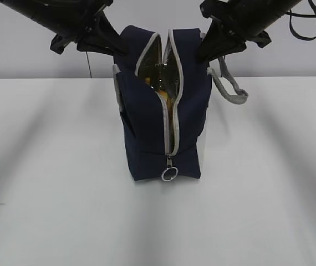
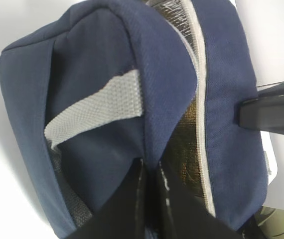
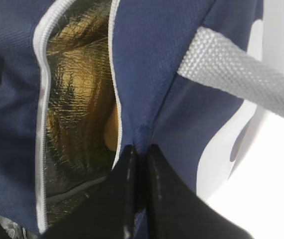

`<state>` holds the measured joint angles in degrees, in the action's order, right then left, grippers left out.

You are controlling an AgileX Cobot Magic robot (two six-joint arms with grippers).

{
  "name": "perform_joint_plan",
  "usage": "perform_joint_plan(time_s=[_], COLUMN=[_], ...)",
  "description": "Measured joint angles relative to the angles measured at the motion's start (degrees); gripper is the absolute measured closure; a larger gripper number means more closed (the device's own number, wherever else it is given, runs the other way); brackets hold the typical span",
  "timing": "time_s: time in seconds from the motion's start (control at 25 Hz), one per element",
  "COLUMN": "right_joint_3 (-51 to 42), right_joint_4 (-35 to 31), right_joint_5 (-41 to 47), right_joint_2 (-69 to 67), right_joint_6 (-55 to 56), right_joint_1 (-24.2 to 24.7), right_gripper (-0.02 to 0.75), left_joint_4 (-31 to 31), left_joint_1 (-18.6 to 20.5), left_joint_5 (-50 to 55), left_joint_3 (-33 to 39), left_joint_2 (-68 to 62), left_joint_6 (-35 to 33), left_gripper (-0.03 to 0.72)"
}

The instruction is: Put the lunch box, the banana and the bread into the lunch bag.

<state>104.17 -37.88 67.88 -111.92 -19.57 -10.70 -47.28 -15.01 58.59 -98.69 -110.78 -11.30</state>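
The navy lunch bag [image 1: 147, 133] stands upright mid-table with its zipper open at the top and foil lining showing. My left gripper [image 1: 122, 50] is shut on the bag's left top edge [image 2: 152, 99]. My right gripper [image 1: 202, 52] is shut on the bag's right top edge [image 3: 147, 74]. Something yellow-orange [image 1: 168, 108] shows through the slit, and a golden-brown patch [image 3: 111, 129] sits inside; I cannot tell whether either is the banana or the bread. The lunch box is hidden.
The bag's ring zipper pull [image 1: 169, 174] hangs low on the front. A grey webbing handle [image 1: 230, 88] loops out to the right. The white table [image 1: 47, 166] spreads around the bag, and a grey wall stands behind.
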Motion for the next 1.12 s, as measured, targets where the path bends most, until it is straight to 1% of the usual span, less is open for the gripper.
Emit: perform_joint_plan(time_s=[0.56, 0.76, 0.84, 0.92, 1.0, 1.08, 1.12], right_joint_3=[0.00, 0.00, 0.00, 0.00, 0.00, 0.00, 0.04], right_joint_4=[-1.43, -1.43, -1.43, -1.43, -1.79, -2.03, -2.03], right_joint_5=[-0.70, -1.05, -1.05, -1.05, -1.05, -1.05, -1.05], right_joint_2=[-0.28, -0.28, -0.28, -0.28, -0.28, -0.28, -0.28], right_joint_6=[-1.41, -1.41, -1.41, -1.41, -1.41, -1.41, -1.41], right_joint_1=[0.00, 0.00, 0.00, 0.00, 0.00, 0.00, 0.00], right_gripper=[0.710, 0.709, 0.697, 0.659, 0.575, 0.435, 0.363], left_joint_4=[0.32, 1.25, 2.21, 3.18, 3.43, 3.43, 3.43], left_joint_1=[0.10, 0.10, 0.10, 0.10, 0.10, 0.10, 0.10], left_joint_5=[-1.97, -2.08, -2.11, -2.11, -2.00, -2.00, -1.88], left_joint_3=[-0.09, -0.09, -0.21, -0.31, -0.31, -0.43, -0.43], left_joint_2=[0.00, 0.00, 0.00, 0.00, 0.00, 0.00, 0.00], left_joint_6=[-0.03, -0.03, -0.12, -0.12, -0.12, -0.12, -0.22], left_gripper=[0.701, 0.692, 0.683, 0.657, 0.598, 0.512, 0.454])
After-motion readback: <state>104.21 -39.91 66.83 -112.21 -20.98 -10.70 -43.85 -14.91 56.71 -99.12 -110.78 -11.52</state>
